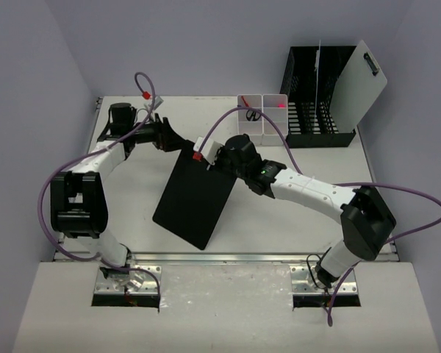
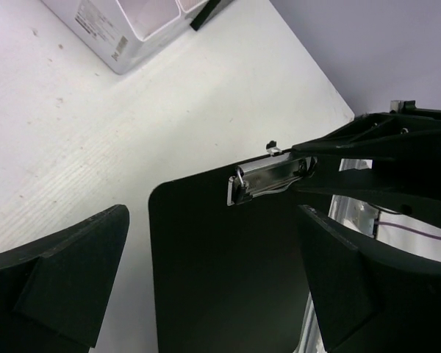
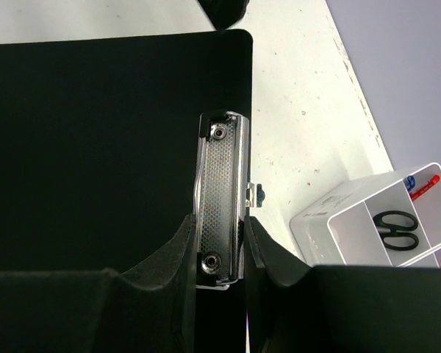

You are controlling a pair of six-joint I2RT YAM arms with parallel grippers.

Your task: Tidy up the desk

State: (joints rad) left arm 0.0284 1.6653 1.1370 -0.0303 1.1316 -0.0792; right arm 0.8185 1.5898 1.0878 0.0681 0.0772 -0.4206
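Closest to the lens on the right wrist cam was the right gripper (image 3: 219,246). Its two fingers (image 3: 178,250) were pinching the one metal clip (image 3: 220,184) of a black clipboard (image 1: 195,195) from both sides. The left gripper (image 2: 213,213) hung just beside that same clip end, jaws spread wide over the board's top edge.

So, head count:
- two arms
- two clipboards: the black one mid-desk, held diagonal, plus a pale clipboard (image 1: 360,84) leaning at the right end of the rack
- one black mesh file rack (image 1: 309,95) at the far right corner
- two white bins (image 1: 261,116) side by side just left of it
- one pair of scissors (image 3: 395,229) in a bin

The desk (image 1: 294,228) itself was the big off-white top under all of it, with its metal rail (image 1: 228,259) along the near edge by the arm bases.

The black board was tipped up at the clip end. The right arm stretched across between the board and the rack, and purple cables (image 1: 419,198) looped off both arms.
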